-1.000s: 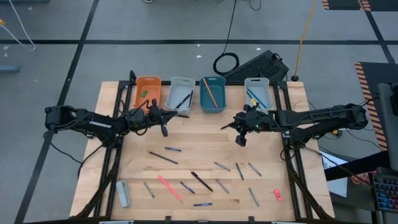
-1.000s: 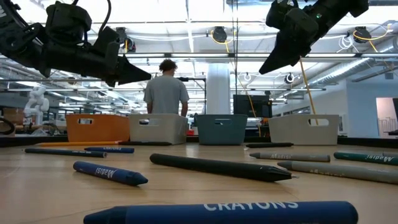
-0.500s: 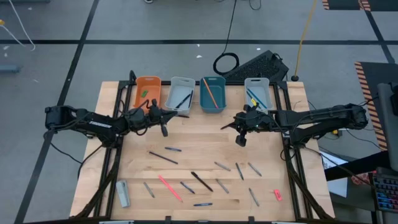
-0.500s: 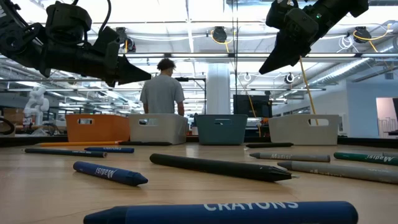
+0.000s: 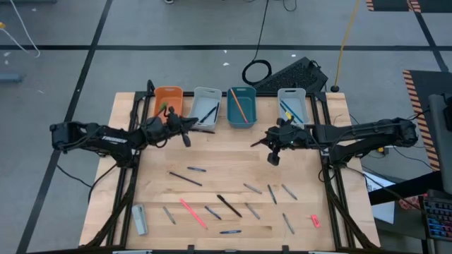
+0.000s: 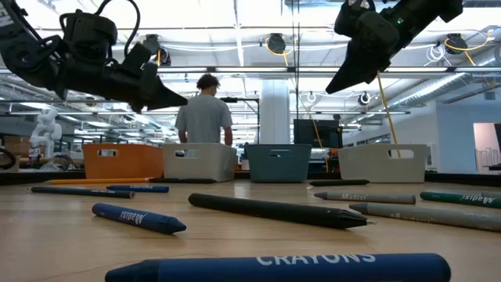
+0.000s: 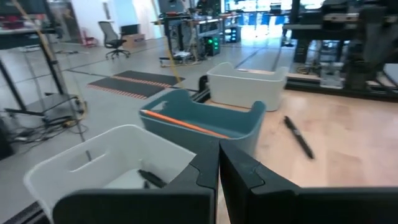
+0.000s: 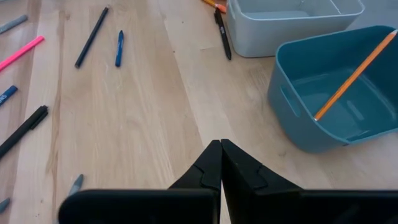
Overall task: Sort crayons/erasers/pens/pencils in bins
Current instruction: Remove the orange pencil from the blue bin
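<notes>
Four bins [image 5: 205, 106] lined along the far edge, orange, white, teal, white, left gripper [image 5: 186, 139] and right gripper [image 5: 272, 159] held closed, empty, above the table [image 5: 226, 155].

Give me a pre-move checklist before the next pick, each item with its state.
1. Left hand empty: ok, fingers shut on nothing.
2. Right hand empty: ok, shut, above a black pen.
3. Teal bin upright, holding an orange pencil: ok.
4. Pink-red eraser sorted: not ok, it lies on the table at the near right.
5. Green eraser in the orange bin: ok.
6. Loose sticks cleared: not ok, many remain.
</notes>
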Robot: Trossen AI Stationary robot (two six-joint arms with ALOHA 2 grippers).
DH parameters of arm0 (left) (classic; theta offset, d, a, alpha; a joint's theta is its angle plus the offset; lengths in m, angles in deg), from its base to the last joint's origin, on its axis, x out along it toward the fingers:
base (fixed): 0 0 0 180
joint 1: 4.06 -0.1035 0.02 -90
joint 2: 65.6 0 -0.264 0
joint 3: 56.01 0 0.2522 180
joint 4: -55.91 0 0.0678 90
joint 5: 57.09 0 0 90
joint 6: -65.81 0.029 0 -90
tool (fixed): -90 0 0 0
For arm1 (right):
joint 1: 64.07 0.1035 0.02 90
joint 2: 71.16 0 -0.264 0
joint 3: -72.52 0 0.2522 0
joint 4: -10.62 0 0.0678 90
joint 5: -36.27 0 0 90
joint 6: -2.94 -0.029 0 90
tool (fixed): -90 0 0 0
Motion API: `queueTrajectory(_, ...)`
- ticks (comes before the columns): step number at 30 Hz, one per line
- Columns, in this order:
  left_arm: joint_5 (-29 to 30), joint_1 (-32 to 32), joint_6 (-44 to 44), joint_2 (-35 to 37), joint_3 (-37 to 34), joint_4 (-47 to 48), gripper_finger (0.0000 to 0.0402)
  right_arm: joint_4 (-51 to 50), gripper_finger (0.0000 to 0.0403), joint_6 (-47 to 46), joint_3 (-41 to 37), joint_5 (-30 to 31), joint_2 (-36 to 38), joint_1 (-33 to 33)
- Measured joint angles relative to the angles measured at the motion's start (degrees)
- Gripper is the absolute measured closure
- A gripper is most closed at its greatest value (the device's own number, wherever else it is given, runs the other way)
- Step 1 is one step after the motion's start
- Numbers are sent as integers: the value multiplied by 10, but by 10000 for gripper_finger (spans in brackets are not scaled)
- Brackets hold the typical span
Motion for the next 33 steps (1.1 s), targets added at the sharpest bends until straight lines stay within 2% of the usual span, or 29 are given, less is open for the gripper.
queueTrajectory(14, -1, -63, 12, 0, 0, 0, 385, 15, 403, -10, 0, 1, 0, -55)
queueTrajectory(33, 1, -64, 6, 0, 0, -1, 385, 15, 403, 64, 0, 0, 0, -178)
